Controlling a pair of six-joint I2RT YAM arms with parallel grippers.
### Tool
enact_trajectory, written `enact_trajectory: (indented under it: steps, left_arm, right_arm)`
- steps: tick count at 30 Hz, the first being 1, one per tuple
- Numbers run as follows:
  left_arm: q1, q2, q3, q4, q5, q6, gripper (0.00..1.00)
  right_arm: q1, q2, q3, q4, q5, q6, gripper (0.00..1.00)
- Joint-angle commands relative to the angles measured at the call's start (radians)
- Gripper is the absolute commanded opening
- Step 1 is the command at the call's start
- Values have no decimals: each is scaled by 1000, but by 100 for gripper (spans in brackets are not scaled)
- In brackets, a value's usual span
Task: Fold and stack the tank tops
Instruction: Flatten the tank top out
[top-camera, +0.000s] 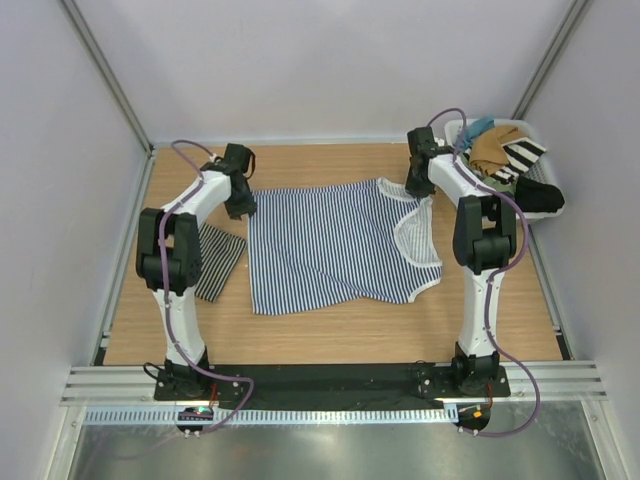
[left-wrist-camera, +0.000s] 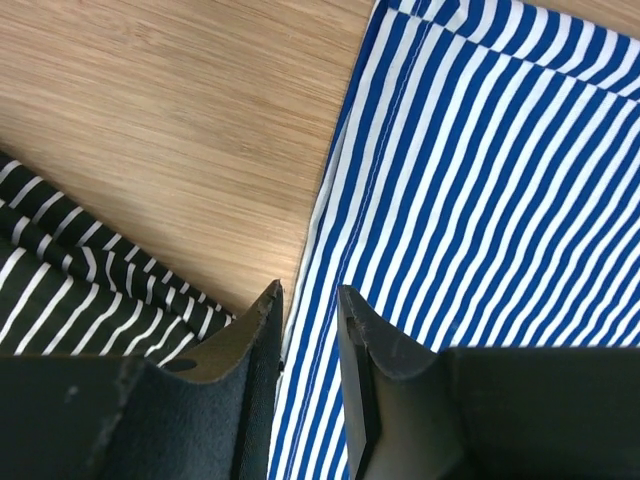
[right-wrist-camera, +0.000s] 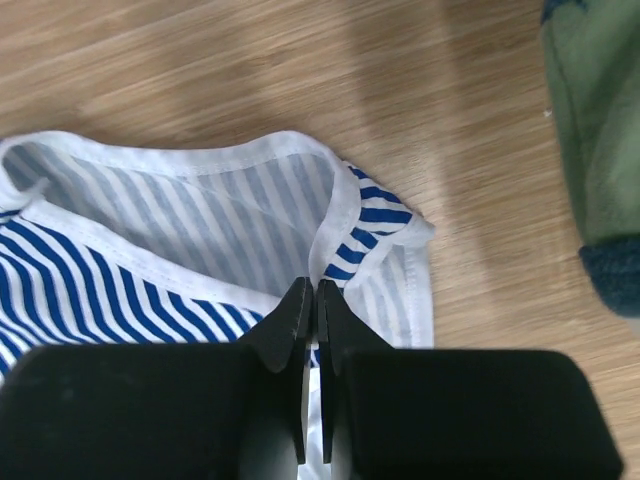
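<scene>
The blue-and-white tank top (top-camera: 330, 245) lies spread flat mid-table, its white-trimmed neckline to the right. The fine black-and-white tank top (top-camera: 218, 262) lies folded to its left. My left gripper (top-camera: 243, 205) is at the blue top's far left corner. In the left wrist view, my left gripper (left-wrist-camera: 310, 290) is narrowly open, straddling the edge of the blue top (left-wrist-camera: 500, 180), with the black-and-white top (left-wrist-camera: 70, 270) beside it. My right gripper (top-camera: 418, 185) is at the far right strap. In the right wrist view, my right gripper (right-wrist-camera: 315, 285) is shut on the white-trimmed strap (right-wrist-camera: 370, 215).
A white bin (top-camera: 455, 130) at the far right corner holds tan, teal, green, black and bold-striped clothes. Green cloth (right-wrist-camera: 600, 120) shows at the right edge of the right wrist view. White walls enclose the wooden table (top-camera: 330, 330) on three sides.
</scene>
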Motion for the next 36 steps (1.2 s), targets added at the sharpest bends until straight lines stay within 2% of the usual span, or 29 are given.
enact_trajectory:
  steps: [1,7,10,11,13,14,16,20,22,27,32,36]
  left_arm:
    - [6,-55,42,-39,-13,-14,29]
    - [8,-41,64,-35,-22,-21,31]
    - [8,-20,85,-35,-20,-28,31]
    - [8,-14,91,-32,-20,-29,31]
    - [8,8,110,-27,-17,-29,31]
    - [8,14,116,-27,-17,-29,31]
    - [6,38,148,-25,-14,-29,31]
    - [9,72,205,-18,1,-29,32]
    - [9,86,242,-18,19,-29,31]
    - [9,150,323,-24,38,-37,31]
    - [13,203,380,-38,40,-37,33]
    - [22,209,365,-3,44,-40,46]
  right_arm:
    - [-16,-28,39,-8,22,4,3]
    - [-33,4,114,-25,53,10,4]
    - [-36,45,154,-38,81,12,10]
    - [-36,59,171,-43,84,12,22]
    - [-34,85,179,-47,82,13,35]
    - [-36,89,183,-49,87,16,47]
    - [-36,76,171,-37,85,22,52]
    - [-36,10,111,32,56,24,51]
    - [-34,-23,105,66,4,21,45]
    - [-22,-48,105,127,-114,12,37]
    - [-7,3,125,160,-284,12,40]
    - [9,42,145,184,-341,10,41]
